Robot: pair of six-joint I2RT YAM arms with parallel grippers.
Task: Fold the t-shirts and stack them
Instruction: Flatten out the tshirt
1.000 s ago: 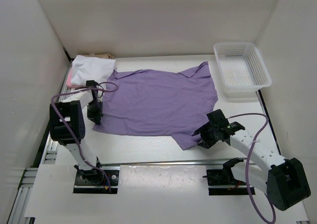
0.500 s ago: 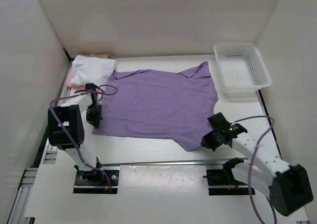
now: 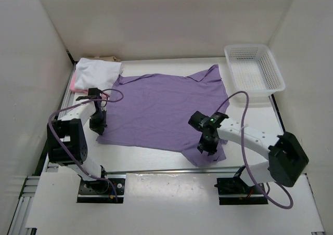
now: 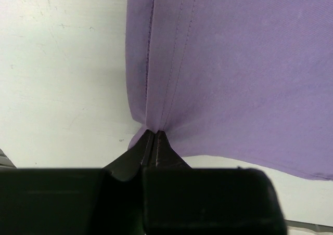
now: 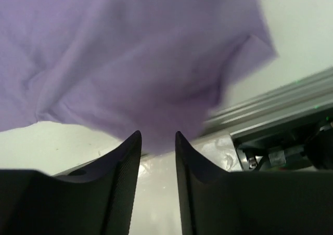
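Fold under way: a lavender shirt (image 3: 166,110) is spread flat at the middle of the table (image 3: 140,157). Its long axis runs from side to side, with the hem turned toward the left arm and the sleeves toward the right.

The left hand (image 3: 98,125) is clamped shut on the hem close to its near corner. In the wrist view the stitched edge is gathered into a small pucker at the pinch.

The right hand (image 3: 204,145) is poised low over the near right sleeve, its fingers parted by a narrow gap. In its wrist view the cloth is shown blurred just beyond the fingertips, and nothing is seen gripped between them.

The coming move is judged to turn on that sleeve. It lies straight ahead of the right hand and far from the left, so the grasp there is best made by the right arm while the hem end is kept pinned. With both ends taken, the fold would be made across the shirt's length.

A white shirt (image 3: 96,69) is stacked at the far left corner, just beside the lavender one. A pink shirt (image 3: 74,81) is showing beneath the white one and a tan shirt (image 3: 106,58) behind it. A mesh basket (image 3: 248,47) is set at the far right, well apart from both hands.
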